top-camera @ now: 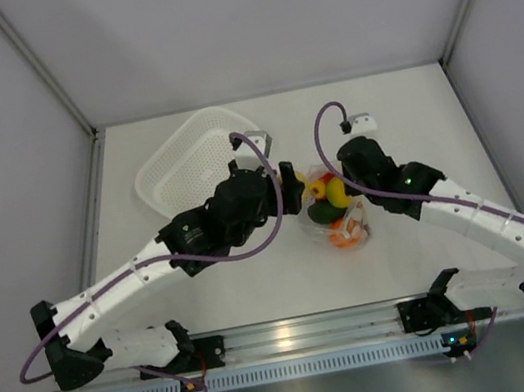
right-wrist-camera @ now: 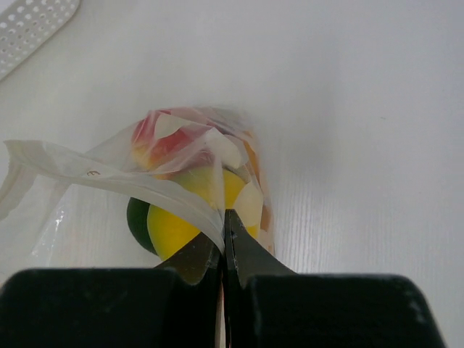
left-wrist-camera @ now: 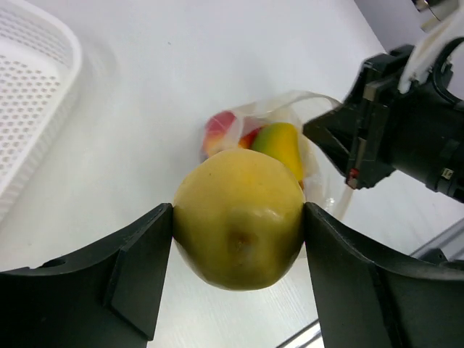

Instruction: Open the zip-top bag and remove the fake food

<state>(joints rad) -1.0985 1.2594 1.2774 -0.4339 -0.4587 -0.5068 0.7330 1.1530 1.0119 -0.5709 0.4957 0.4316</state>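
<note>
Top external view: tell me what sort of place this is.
Probably a robot test cell: a white table walled by plain grey panels, two arms bolted to a metal rail, plastic fruit as props.

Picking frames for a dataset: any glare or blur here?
Top external: glare on the metal rail. Left wrist: the basket looks soft, the yellow fruit sharp. Right wrist: the fingers are black and featureless, the zip-top bag in focus.
</note>
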